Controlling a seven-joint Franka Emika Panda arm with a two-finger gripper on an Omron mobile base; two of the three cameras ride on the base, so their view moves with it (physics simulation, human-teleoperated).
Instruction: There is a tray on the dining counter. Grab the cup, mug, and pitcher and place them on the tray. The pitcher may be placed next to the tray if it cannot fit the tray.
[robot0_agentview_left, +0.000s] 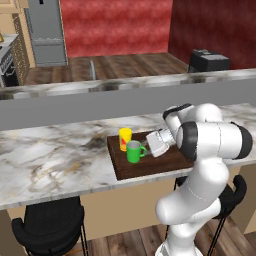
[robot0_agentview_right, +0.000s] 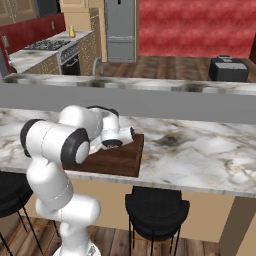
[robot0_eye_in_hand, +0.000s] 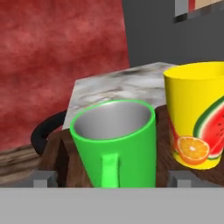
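Mug (robot0_agentview_left: 133, 151), green, rigid, judged light and smooth-walled, stands upright on the tray (robot0_agentview_left: 150, 166) touching-close at the cup's (robot0_agentview_left: 125, 138) 5 o'clock; gripper (robot0_agentview_left: 148, 146) spread wide, released, handle facing it, best grasped across the body.

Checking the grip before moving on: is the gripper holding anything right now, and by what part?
Nothing held: the gripper is open beside the mug, on the tray.

In the right base view the arm hides most of the tray (robot0_agentview_right: 122, 159). In the hand view the cup (robot0_eye_in_hand: 197, 113) is cut off by the right edge, and the grey band covers the base of the mug (robot0_eye_in_hand: 116, 144).
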